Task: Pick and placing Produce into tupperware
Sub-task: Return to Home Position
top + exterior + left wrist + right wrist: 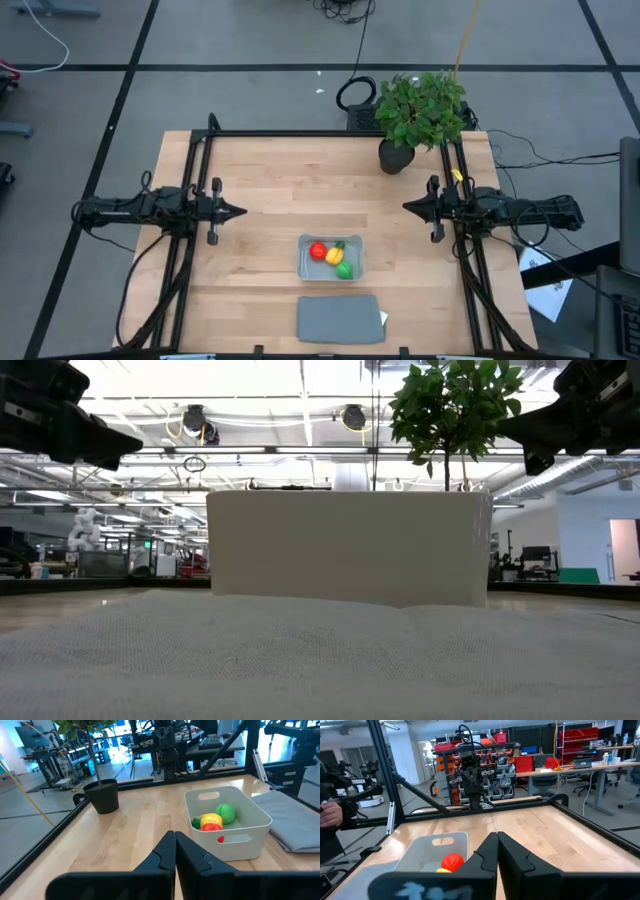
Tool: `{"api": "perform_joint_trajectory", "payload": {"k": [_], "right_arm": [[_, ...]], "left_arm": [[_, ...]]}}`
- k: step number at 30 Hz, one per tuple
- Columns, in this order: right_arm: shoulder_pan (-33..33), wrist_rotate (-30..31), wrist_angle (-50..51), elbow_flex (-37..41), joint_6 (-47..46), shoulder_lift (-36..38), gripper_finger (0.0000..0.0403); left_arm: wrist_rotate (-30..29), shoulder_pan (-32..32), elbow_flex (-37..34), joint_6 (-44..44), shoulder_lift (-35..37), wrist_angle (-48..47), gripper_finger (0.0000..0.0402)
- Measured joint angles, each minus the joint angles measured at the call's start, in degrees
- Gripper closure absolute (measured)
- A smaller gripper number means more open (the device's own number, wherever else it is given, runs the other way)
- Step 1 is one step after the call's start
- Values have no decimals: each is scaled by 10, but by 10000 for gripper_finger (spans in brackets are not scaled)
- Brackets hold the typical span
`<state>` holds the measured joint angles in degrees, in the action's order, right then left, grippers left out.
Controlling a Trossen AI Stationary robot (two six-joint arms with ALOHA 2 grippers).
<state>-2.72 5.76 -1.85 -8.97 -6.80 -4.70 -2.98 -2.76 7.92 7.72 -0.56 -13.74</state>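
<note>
The tupperware [303,262] stands on the table's near middle, holding the red round piece [318,251], the yellow piece with a green tip [334,254] and the green round piece [345,270]. They also show in the left wrist view: the tupperware [240,847], the red piece [212,826], the green piece [226,813]. My left gripper [243,211] is shut and empty above the table's left side. My right gripper [407,206] is shut and empty above the right side. Both are well away from the tupperware.
A flat grey cloth [338,318] lies just near of the tupperware. A potted leafy plant [420,112] stands at the far right corner. A black frame [300,134] runs along the table's edges. A person's hand [329,812] shows beyond the table.
</note>
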Motion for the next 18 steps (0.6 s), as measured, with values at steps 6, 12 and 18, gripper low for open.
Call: {"api": "perform_joint_trajectory", "payload": {"k": [6,12,18], "right_arm": [[0,0,-1,0,4,0,403],[0,0,0,0,6,0,403],[0,0,0,0,5,0,403]], "left_arm": [[0,0,0,-6,0,5,400],[0,0,0,-22,0,10,391],[0,0,0,-18,-1,9,381]]}}
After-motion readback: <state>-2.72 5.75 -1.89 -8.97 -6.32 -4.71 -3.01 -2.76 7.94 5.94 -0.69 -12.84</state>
